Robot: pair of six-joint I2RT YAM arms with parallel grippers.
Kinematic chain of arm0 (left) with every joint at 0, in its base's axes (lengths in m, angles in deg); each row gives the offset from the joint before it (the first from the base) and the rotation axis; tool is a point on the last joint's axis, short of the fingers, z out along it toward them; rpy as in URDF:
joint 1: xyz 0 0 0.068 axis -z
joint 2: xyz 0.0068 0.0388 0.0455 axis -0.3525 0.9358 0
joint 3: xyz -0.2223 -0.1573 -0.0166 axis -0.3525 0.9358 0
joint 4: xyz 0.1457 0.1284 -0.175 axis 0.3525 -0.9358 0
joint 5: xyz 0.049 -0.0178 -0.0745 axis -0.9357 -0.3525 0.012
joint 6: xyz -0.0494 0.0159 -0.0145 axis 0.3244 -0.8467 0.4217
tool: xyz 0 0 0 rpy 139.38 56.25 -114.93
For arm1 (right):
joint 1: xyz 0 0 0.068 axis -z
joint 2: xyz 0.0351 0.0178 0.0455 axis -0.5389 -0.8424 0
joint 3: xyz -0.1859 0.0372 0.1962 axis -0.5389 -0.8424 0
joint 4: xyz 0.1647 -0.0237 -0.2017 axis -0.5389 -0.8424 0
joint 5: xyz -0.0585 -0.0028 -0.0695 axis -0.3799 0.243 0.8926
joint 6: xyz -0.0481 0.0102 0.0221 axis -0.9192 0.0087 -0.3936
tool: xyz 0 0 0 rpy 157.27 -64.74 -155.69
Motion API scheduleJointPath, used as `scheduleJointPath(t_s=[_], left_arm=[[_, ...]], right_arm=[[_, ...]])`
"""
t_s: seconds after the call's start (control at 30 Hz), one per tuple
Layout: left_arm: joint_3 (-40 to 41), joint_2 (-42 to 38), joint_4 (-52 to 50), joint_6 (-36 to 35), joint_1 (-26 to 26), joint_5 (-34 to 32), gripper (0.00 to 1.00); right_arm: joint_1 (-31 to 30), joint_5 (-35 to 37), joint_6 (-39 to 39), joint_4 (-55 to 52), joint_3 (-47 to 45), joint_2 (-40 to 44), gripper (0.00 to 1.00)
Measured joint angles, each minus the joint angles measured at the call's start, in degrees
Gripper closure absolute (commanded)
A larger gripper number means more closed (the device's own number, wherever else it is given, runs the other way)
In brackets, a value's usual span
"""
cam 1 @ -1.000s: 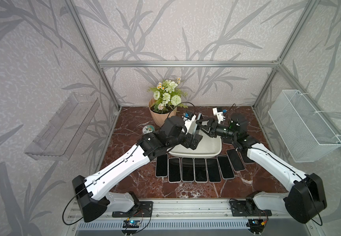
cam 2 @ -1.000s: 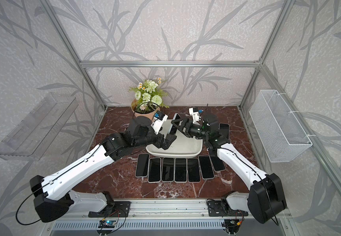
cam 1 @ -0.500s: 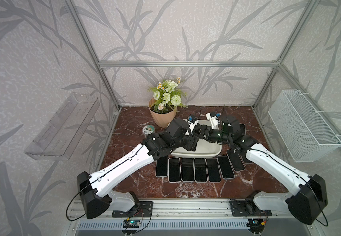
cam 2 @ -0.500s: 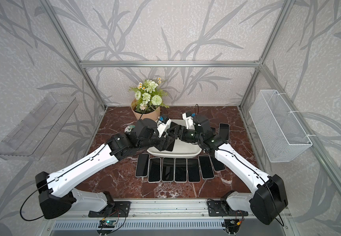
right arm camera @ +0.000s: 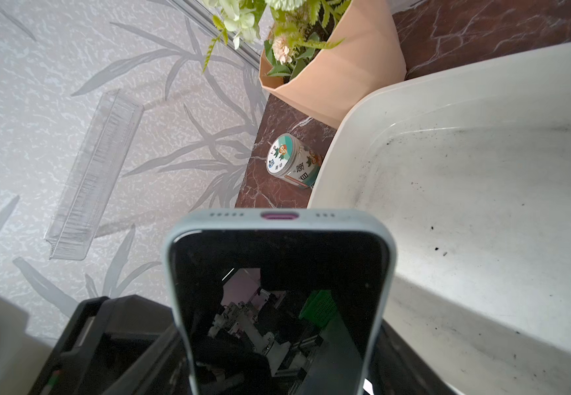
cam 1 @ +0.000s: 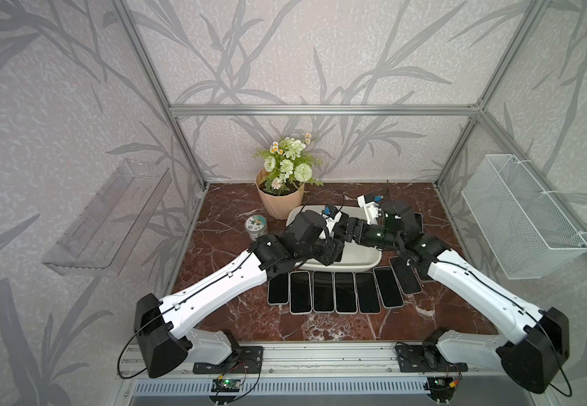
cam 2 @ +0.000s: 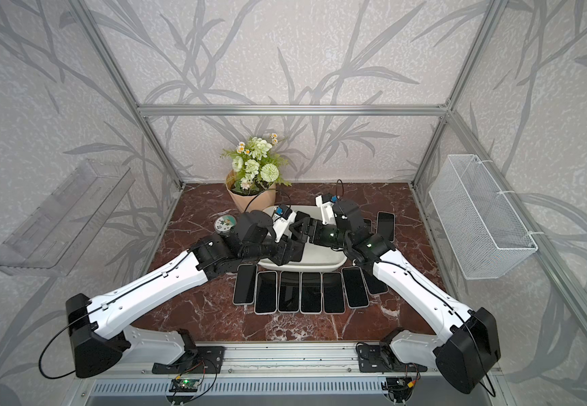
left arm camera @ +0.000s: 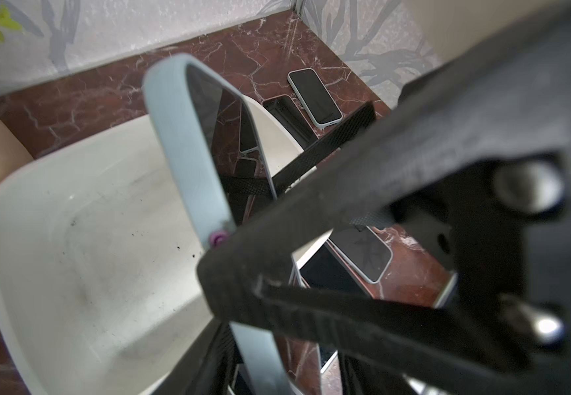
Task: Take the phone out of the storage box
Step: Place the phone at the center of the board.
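Several phones (cam 1: 345, 291) lie in a row on the red marble tabletop (cam 1: 320, 327), walled in by grey leaf-patterned wallpaper. The right gripper (cam 1: 346, 232) clamps the blue-cased phone (right arm camera: 277, 290) above the white storage box (cam 1: 373, 261). The phone's long axis runs across the table, with the charging port toward the left wall. The left gripper (cam 1: 332, 251) straddles that port end; whether it pinches, I can't tell.

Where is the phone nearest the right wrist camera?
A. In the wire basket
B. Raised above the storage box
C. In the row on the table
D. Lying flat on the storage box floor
B: the right wrist view shows the phone raised clear of the storage box, whose bare floor lies behind it.
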State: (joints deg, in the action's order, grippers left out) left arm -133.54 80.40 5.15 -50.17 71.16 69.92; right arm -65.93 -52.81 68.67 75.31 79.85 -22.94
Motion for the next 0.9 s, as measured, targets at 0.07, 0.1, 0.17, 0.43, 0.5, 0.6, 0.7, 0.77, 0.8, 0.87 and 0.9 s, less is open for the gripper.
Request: scheduleJointPath(t_s=[0.07, 0.1, 0.17, 0.43, 0.5, 0.6, 0.7, 0.77, 0.8, 0.87, 0.9], left_arm=[[0.52, -0.15, 0.39, 0.42, 0.00, 0.46, 0.68], [0.55, -0.15, 0.63, 0.59, 0.00, 0.85, 0.70], [0.55, -0.15, 1.31, 1.11, 0.00, 1.40, 0.76], [1.31, -0.33, 2.64, 3.13, -0.83, 1.86, 0.98], [2.03, -0.66, 3.45, 3.45, -0.83, 1.90, 1.00], [3.87, -1.68, 5.22, 3.89, -0.85, 2.08, 1.00], [6.12, -2.80, 6.19, 4.61, -1.07, 3.10, 1.00], [7.04, -3.37, 7.08, 5.33, -1.42, 3.72, 1.00], [7.41, -3.65, 7.39, 5.77, -1.66, 4.07, 1.00], [8.33, -4.35, 8.17, 6.58, -2.25, 4.59, 1.00], [8.83, -4.72, 8.22, 7.10, -2.60, 4.74, 1.00]], right_arm=[[-0.04, 0.04, 0.00, 0.00, 0.00, 0.15, 0.37], [-0.09, 0.09, 0.02, 0.02, 0.00, 0.15, 0.37], [-0.24, 0.17, 0.02, -0.02, 0.00, 0.15, 0.37], [-0.35, 0.81, 0.15, 0.35, -0.02, 0.48, 0.24], [-0.37, 0.90, 0.09, 0.31, -0.09, 0.48, 0.21], [-0.50, 0.87, 0.48, 0.33, -0.13, 0.50, 0.02], [-0.66, 1.05, 0.28, 1.07, -0.13, 1.01, 0.01], [-0.68, 1.46, 0.22, 0.81, -0.24, 1.66, 0.01], [-0.68, 1.97, -0.04, 0.59, -0.24, 2.16, 0.01], [-0.66, 2.89, -0.85, 0.02, -0.24, 3.34, 0.01], [-0.55, 3.54, -1.38, -0.20, -0.24, 4.26, 0.01]])
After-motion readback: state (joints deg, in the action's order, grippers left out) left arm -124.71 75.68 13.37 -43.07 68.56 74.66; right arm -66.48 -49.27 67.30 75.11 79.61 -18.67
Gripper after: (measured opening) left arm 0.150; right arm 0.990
